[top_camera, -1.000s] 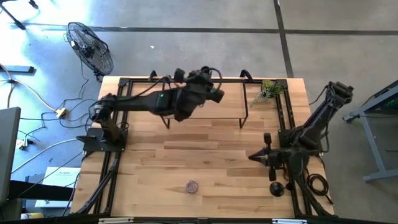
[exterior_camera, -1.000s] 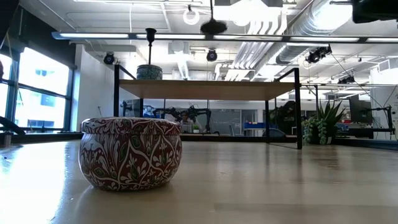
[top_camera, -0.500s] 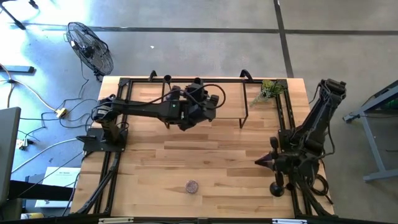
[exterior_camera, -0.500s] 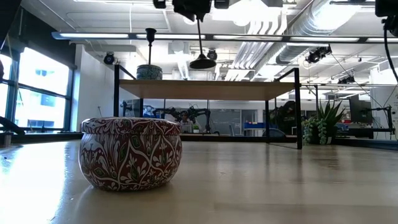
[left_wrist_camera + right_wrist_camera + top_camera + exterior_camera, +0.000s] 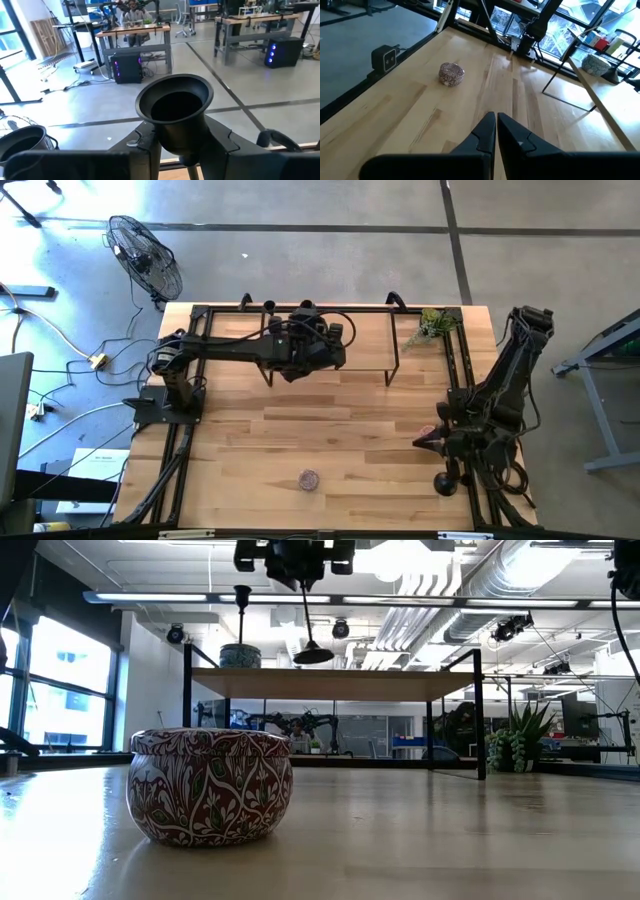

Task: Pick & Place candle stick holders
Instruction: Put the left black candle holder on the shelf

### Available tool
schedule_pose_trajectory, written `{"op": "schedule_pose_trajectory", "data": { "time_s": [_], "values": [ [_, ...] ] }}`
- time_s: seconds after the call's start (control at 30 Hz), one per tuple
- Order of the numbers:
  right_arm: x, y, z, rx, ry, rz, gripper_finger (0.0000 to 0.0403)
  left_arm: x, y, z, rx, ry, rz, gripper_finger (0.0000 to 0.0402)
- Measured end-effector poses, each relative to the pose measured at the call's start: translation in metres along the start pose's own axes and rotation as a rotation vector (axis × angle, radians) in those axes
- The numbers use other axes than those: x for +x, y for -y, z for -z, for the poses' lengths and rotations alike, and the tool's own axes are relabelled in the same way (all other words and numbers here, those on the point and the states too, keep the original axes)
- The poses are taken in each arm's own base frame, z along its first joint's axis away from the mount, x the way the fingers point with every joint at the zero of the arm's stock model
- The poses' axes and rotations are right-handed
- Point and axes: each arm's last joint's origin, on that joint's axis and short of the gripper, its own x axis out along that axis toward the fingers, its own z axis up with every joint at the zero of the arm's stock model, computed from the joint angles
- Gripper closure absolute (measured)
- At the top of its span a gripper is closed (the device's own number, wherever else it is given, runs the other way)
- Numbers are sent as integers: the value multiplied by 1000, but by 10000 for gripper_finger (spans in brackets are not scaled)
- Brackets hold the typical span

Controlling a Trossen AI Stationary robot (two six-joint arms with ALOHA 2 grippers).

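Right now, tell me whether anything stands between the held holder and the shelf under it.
Nothing visible does. The left gripper's fingers clamp the holder by its stem, base down, over bare shelf. A second holder and a bowl stand farther along the shelf, apart from it.

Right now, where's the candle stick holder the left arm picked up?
Low view: the candle stick holder hangs from the left pincer, its base just above the shelf, right of another holder standing on the shelf beside a patterned tin.
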Motion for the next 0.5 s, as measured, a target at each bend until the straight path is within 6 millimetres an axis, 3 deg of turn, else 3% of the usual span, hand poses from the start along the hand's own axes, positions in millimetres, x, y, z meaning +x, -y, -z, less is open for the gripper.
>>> {"op": "schedule_pose_trajectory", "data": {
  "time_s": [0.5],
  "values": [
    [0,0,0,8,-2,3,391,14,8,19,50,-26,-20,311]
  ]
}}
